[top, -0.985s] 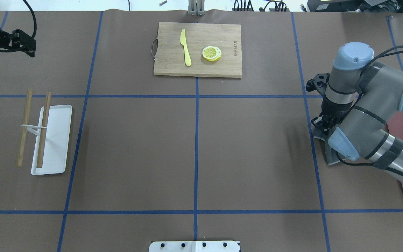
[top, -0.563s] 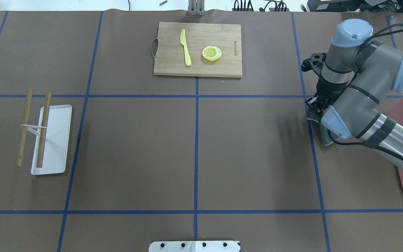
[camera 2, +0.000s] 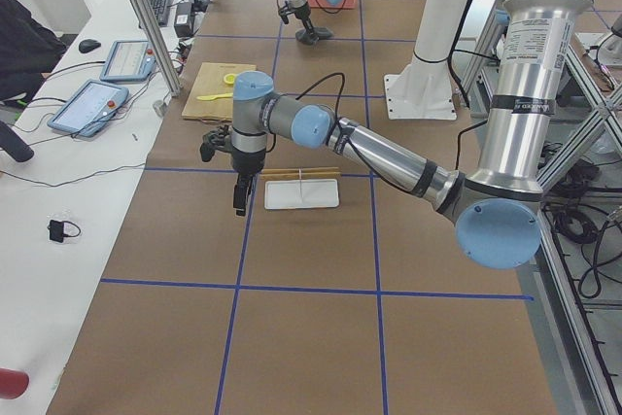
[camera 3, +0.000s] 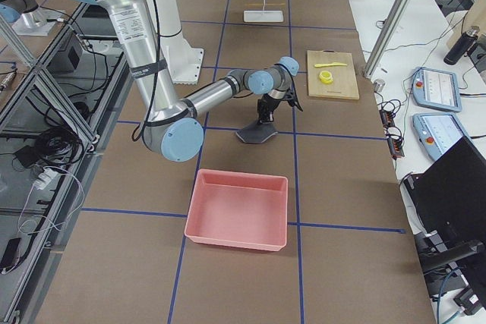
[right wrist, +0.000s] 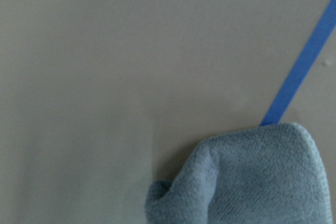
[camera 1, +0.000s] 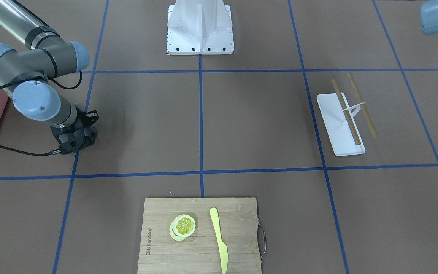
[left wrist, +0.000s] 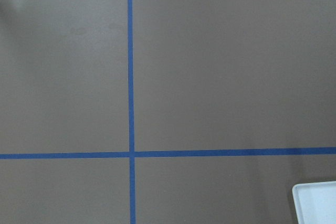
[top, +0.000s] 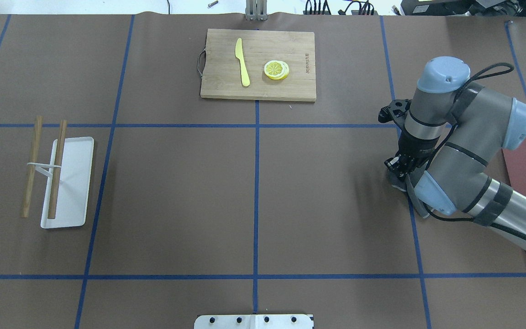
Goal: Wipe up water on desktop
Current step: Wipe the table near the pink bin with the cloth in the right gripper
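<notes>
The desktop [top: 327, 205] is a matte brown surface with blue tape lines; I see no water on it. My right gripper [top: 395, 170] is low over the right side of the desktop, at a blue tape line, and is shut on a grey-blue cloth [camera 3: 258, 134] that lies pressed on the surface. The cloth fills the lower right of the right wrist view [right wrist: 252, 182]. My left gripper [camera 2: 240, 196] hangs above the desktop's left end beside the white tray; I cannot tell whether it is open. It is outside the overhead view.
A bamboo cutting board [top: 257, 64] at the far middle carries a yellow knife [top: 242, 61] and lemon slices [top: 276, 69]. A white tray [top: 69, 183] with two wooden sticks [top: 57, 169] lies at the left. A pink bin [camera 3: 239, 210] stands behind the right arm.
My right gripper swept the cloth away from me, then back toward me and further toward the table's middle. My left arm left the overhead view at its left edge.
</notes>
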`<state>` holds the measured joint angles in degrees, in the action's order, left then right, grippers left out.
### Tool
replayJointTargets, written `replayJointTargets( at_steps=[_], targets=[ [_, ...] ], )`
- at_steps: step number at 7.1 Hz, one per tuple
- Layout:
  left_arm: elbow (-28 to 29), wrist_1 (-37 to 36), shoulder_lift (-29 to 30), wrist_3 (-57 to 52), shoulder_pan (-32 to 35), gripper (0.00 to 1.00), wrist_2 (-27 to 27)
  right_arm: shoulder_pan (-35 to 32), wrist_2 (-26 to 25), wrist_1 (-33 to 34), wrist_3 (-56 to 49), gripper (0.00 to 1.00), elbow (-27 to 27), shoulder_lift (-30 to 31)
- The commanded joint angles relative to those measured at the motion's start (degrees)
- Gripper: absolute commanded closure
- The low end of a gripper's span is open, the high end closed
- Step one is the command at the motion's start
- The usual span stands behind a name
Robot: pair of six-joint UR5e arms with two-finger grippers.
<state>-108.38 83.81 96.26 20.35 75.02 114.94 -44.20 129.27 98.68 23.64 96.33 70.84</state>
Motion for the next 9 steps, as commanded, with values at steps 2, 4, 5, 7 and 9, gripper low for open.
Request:
replayJointTargets(
  at_steps=[2,4,5,7,9],
  targets=[
    [0.10,-0.05,-0.99,-1.79,0.30,0.02,-0.33,7.61,1.95,-0.07,9.64,1.00,13.32,9.55],
    [0.79,-0.32,-3.25,-10.63,2.40,0.02,0.10,10.71,1.52,-0.07,10.73,1.00,16.24,12.82],
    [1.41,-0.06,-4.75,-15.38,3.11,0.02,0.28,10.63,0.73,-0.16,10.12,1.00,15.82,12.92],
    [1.50,0.12,-5.38,-15.43,3.12,0.02,0.28,6.01,-1.21,-0.07,2.69,1.00,11.54,12.92],
    [1.33,0.12,-5.38,-15.43,3.12,0.02,0.37,-0.50,-1.04,-0.07,-5.93,1.00,5.21,11.52]
  ],
)
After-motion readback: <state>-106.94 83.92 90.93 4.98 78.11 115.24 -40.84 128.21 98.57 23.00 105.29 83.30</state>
